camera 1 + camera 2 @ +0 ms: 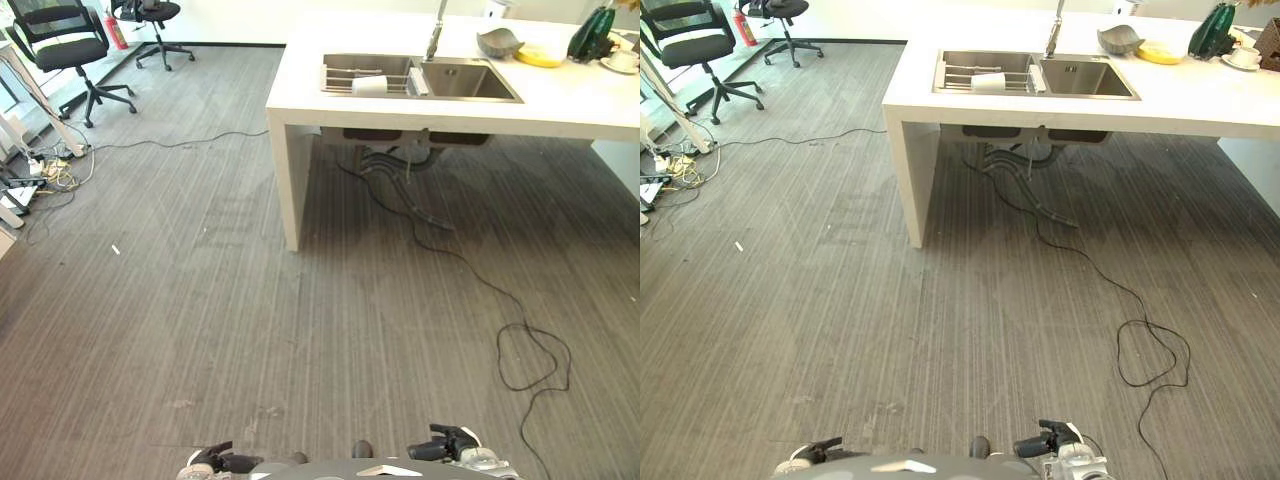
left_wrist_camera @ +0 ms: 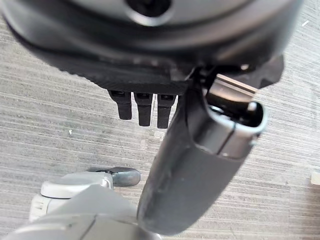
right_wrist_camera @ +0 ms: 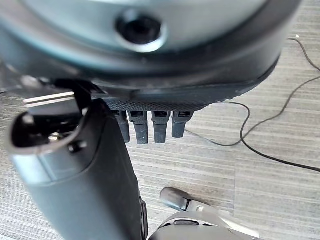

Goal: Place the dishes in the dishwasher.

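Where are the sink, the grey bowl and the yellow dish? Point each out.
sink (image 1: 470,82): left eye view, on the bare floor of its right basin.
grey bowl (image 1: 498,42): left eye view, on its side wall.
yellow dish (image 1: 540,56): left eye view, on its upper surface.

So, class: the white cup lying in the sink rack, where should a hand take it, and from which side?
Probably around its round body, coming down from above: the white cup lies on its side in the rack below the counter rim, so sideways approaches look blocked.
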Tool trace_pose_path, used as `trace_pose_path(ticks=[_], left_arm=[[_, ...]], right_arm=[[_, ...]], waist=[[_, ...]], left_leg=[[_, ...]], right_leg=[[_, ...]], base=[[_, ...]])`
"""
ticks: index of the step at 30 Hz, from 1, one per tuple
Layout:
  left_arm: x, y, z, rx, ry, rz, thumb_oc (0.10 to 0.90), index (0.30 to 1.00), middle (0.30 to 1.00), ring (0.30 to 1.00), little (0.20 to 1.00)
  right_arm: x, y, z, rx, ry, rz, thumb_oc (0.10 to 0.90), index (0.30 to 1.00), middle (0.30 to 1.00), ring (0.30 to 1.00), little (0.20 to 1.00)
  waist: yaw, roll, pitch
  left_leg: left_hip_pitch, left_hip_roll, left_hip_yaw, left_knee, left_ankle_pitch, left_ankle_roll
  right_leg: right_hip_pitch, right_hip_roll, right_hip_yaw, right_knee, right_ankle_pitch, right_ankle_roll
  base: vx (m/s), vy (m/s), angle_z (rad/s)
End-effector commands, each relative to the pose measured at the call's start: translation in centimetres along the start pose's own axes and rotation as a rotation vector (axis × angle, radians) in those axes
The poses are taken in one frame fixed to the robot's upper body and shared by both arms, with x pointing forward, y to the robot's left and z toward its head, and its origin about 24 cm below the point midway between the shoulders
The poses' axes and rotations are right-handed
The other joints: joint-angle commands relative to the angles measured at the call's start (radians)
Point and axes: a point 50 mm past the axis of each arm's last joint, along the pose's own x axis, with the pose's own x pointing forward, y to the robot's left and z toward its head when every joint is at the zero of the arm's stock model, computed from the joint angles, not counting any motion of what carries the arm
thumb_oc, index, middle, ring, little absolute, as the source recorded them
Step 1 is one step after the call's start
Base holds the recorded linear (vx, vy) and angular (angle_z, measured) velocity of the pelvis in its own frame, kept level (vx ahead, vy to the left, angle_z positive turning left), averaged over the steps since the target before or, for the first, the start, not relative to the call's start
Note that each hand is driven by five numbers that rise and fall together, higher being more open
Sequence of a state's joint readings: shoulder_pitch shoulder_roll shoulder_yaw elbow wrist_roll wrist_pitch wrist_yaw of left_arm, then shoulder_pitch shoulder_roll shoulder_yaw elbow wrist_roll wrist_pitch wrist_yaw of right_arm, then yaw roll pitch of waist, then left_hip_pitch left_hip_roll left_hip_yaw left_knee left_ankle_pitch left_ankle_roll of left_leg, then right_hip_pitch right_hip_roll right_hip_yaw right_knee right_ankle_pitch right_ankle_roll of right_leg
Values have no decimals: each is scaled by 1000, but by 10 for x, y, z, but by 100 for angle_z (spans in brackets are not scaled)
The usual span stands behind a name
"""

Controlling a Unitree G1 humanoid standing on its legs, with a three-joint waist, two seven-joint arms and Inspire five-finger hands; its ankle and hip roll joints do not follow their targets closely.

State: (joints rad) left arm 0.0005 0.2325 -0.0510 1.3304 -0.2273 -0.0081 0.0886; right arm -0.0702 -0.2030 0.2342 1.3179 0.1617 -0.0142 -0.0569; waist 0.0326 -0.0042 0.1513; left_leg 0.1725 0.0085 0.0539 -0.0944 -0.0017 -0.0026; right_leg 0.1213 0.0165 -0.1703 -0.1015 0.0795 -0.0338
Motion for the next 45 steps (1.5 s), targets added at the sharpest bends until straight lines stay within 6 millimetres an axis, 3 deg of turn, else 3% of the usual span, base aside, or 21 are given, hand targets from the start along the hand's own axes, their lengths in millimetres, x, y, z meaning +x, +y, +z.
trace_pose_path(ticks=[1, 10, 12, 16, 18, 20, 24, 29, 31, 33, 34, 35, 37, 38, 39, 40, 41, 42, 43, 44, 45], left_arm=[[2, 5, 17, -69, -26, 49, 800, 900, 900, 900, 900], [1, 4, 4, -316, 12, 87, 800, 900, 900, 900, 900], [1, 7, 3, -391, 16, 98, 800, 900, 900, 900, 900], [1, 1, 4, -433, 7, 69, 800, 900, 900, 900, 900], [1, -1, 6, -419, 0, 66, 800, 900, 900, 900, 900], [-1, 5, -14, -404, 50, 86, 800, 900, 900, 900, 900], [-4, 9, -33, -390, 87, 106, 800, 900, 900, 900, 900], [-6, 27, -41, -416, 92, 184, 800, 900, 900, 900, 900], [-1, 23, 8, -428, -84, 156, 800, 900, 900, 900, 900], [-1, 21, 24, -424, -138, 152, 800, 900, 900, 900, 900], [-5, 21, 74, -462, -312, 146, 800, 900, 900, 900, 900], [-5, 21, 74, -462, -312, 145, 800, 900, 900, 900, 900], [-43, 43, 186, -557, -725, 154, 800, 900, 900, 900, 900], [-43, 42, 187, -557, -726, 154, 800, 900, 900, 900, 900], [-193, 69, 329, 4, -1619, 509, 800, 900, 900, 900, 900], [-270, 61, 383, -34, -1770, 489, 800, 900, 900, 900, 900], [-99, 64, 286, -491, -975, 214, 800, 900, 900, 900, 900], [-178, 39, 314, -518, -1499, 140, 800, 900, 900, 900, 900], [-178, 38, 313, -518, -1498, 140, 800, 900, 900, 900, 900], [-242, 15, 319, -147, -1792, 299, 800, 900, 900, 900, 900], [-242, 15, 318, -147, -1788, 300, 800, 900, 900, 900, 900]], right_arm=[[1, -5, 4, 8, -3, -17, 800, 900, 900, 900, 900], [1, -9, 11, 135, -44, -34, 800, 900, 900, 900, 900], [1, -14, 18, 158, -67, -45, 800, 900, 900, 900, 900], [1, -24, 18, 170, -77, -70, 800, 900, 900, 900, 900], [1, -28, 17, 166, -65, -86, 800, 900, 900, 900, 900], [-1, -37, 5, 194, -28, -122, 800, 900, 900, 900, 900], [-1, -37, 5, 133, -36, -118, 800, 900, 900, 900, 900], [0, -30, 7, 71, -38, -100, 800, 900, 900, 900, 900], [1, -19, 14, 66, -63, -63, 800, 900, 900, 900, 900], [1, -14, 14, 59, -63, -52, 800, 900, 900, 900, 900], [1, -10, 14, 42, -74, -39, 800, 900, 900, 900, 900], [1, -10, 15, 42, -74, -40, 800, 900, 900, 900, 900], [1, -16, 37, 27, -150, -45, 800, 900, 900, 900, 900], [1, -16, 37, 27, -151, -45, 800, 900, 900, 900, 900], [0, -38, 33, -71, -135, -119, 800, 900, 900, 900, 900], [-1, -47, 40, -79, -158, -150, 800, 900, 900, 900, 900], [0, -42, 54, 9, -178, -118, 800, 900, 900, 900, 900], [-2, -29, 57, 4, -251, -124, 800, 900, 900, 900, 900], [-2, -29, 57, 3, -250, -124, 800, 900, 900, 900, 900], [-5, -9, 59, -15, -303, -81, 800, 900, 900, 900, 900], [-5, -10, 58, -17, -300, -81, 800, 900, 900, 900, 900]], waist=[[6, 5, 7], [9, 25, 33], [12, 20, 53], [41, 17, 104], [52, 18, 117], [87, 44, 113], [124, 59, 93], [149, 38, 59], [149, -2, 29], [147, -23, 14], [129, -55, -2], [132, -51, -4], [99, -61, -4], [103, -56, -6], [39, -41, -13], [2, -10, -5], [15, 5, 20], [-11, 11, 37], [-11, 13, 35], [-29, -4, 57], [-29, 2, 53]], left_leg=[[-22, 0, 59, 7, -4, -58], [-30, 27, 53, 28, 12, -78], [-86, 37, 56, 158, -19, -90], [-256, 61, 54, 552, 90, -164], [-293, 69, 69, 562, 126, -167], [-410, 98, 168, 327, 147, -128], [-443, 113, 219, 42, 222, -127], [-416, 108, 227, 27, 268, -111], [-382, 75, 240, 25, 264, -80], [-366, 51, 242, 22, 243, -65], [-330, 8, 245, 18, 204, -41], [-333, 14, 247, 17, 206, -41], [-263, -4, 250, 10, 138, -14], [-267, 3, 252, 9, 141, -15], [-179, 20, 248, 7, 101, -15], [-156, 29, 243, 7, 83, -8], [-138, 31, 237, 7, 71, 7], [-115, 39, 209, 7, 46, 8], [-117, 40, 210, 7, 46, 8], [-78, 18, 197, 7, 22, 3], [-81, 25, 197, 7, 24, 2]], right_leg=[[70, -63, -30, 14, -123, 125], [64, -46, -34, 17, -133, 110], [55, -46, -26, 27, -138, 98], [96, -48, -23, 16, -155, 71], [112, -51, -29, 14, -167, 70], [165, -24, -27, 14, -225, 92], [223, -11, 21, 14, -279, 109], [296, -6, 70, 14, -295, 102], [281, -19, 82, 108, -288, 122], [262, -36, 79, 160, -264, 144], [223, -57, 81, 269, -165, 195], [220, -52, 85, 267, -160, 193], [84, -75, 55, 563, 48, 296], [79, -69, 59, 560, 54, 296], [10, -94, 13, 752, 125, 296], [-37, -94, 14, 810, 148, 296], [-68, -91, 7, 853, 115, 296], [-149, -97, -12, 925, 79, 296], [-150, -95, -12, 923, 81, 296], [-198, -139, -10, 811, 31, 288], [-198, -133, -12, 802, 39, 287]], base=[[30, -39, 14], [17, -69, 5], [-28, -111, 1], [62, -139, 9], [180, -72, -1], [449, 7, -8], [376, 70, -8], [340, 27, -47], [467, 65, -25], [329, 77, -34], [377, 99, -19], [447, 143, 14], [293, 98, 12], [425, 79, -6], [416, 132, 7], [498, 218, 16], [292, 200, 6], [194, 119, -7], [387, 12, -56], [262, -17, -63], [261, -18, -52]])
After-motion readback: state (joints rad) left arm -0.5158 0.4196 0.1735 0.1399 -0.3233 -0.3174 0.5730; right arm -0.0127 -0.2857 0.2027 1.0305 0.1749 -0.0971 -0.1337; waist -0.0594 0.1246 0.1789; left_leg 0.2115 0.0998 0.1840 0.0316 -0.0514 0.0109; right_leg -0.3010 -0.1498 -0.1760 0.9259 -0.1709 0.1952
